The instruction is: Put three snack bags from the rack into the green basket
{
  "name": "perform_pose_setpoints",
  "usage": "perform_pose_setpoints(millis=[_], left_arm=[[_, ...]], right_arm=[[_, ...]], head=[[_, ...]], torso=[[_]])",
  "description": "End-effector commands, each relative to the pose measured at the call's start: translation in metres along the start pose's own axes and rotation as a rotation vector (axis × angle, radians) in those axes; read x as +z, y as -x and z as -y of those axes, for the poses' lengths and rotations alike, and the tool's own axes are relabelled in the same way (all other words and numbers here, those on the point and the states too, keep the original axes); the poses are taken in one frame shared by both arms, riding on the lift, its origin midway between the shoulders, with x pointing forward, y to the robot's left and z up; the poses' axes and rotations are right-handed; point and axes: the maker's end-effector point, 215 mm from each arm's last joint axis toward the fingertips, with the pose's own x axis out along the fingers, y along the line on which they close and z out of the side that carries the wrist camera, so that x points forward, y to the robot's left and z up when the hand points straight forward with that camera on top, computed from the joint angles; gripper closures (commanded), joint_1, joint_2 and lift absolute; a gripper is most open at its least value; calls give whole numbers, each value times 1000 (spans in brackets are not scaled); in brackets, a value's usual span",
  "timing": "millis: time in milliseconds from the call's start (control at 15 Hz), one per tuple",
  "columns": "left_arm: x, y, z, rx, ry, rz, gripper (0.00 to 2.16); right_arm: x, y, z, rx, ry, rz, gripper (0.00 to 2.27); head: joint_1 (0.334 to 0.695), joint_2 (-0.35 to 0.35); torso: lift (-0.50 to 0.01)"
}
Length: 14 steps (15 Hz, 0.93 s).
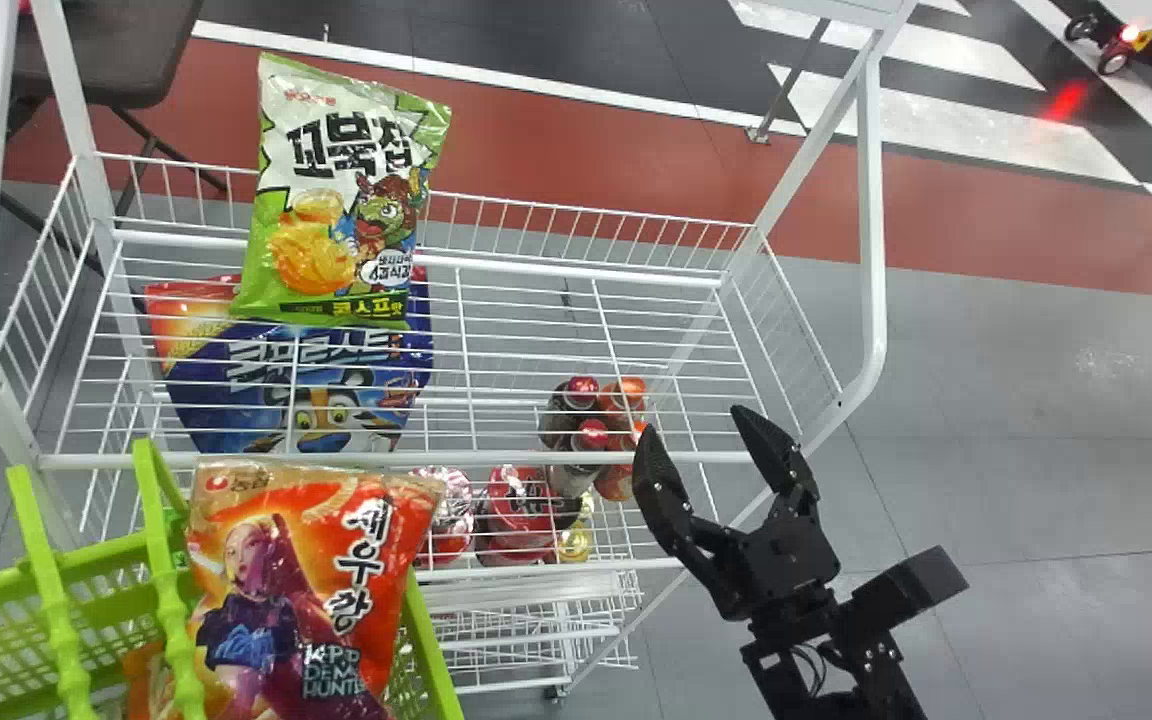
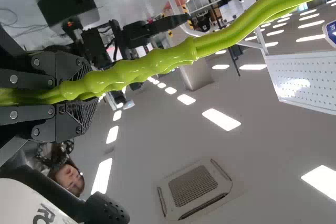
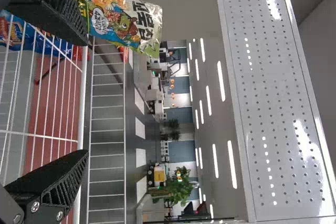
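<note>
- Snack bags: you have a green-and-white bag [image 1: 336, 190] up on the rack [image 1: 596, 459], at the far side towards the left; a blue bag [image 1: 336, 405] lies beneath the shelf wires; a red-orange bag [image 1: 306, 590] sits partly in the green basket [image 1: 433, 660].
- The green-and-white bag probably stays up because the rear rail backs it. Its long axis runs roughly up and down, the top leaning a little to your right, printed front facing you.
- The red-orange bag's long axis also runs from top to bottom, its upper end poking above the basket rim and its front towards you. It looks propped by the basket wall, so you may want it to settle lower.
- Your left gripper [image 2: 89, 92] is clamped on the green handle [image 2: 157, 61], presumably to keep the basket steady beside the rack for loading.
- Your right gripper [image 1: 694, 423] is released and empty, fingers spread, over the rack's near right part.
- I'd judge the loading partly done; how many bags are in the basket, you cannot tell. Next calls for bringing the right gripper left and far, to pinch the green-and-white bag near its top. Squeeze lightly: the film could slip, or the bag could tip over the rail.
</note>
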Motion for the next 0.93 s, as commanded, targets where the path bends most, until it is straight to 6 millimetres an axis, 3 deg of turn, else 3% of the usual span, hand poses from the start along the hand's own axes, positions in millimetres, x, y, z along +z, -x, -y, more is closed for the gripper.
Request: perform_pose_setpoints(millis=[0, 867], left_arm=[[-2, 0, 0, 2, 6, 2, 2148], [-4, -1, 0, 13, 7, -5, 2148]], right_arm=[[-5, 2, -1, -2, -7, -11, 76], [-10, -1, -10, -11, -37, -12, 76]], head=[[695, -350], [695, -350]], torso=[[0], [0]])
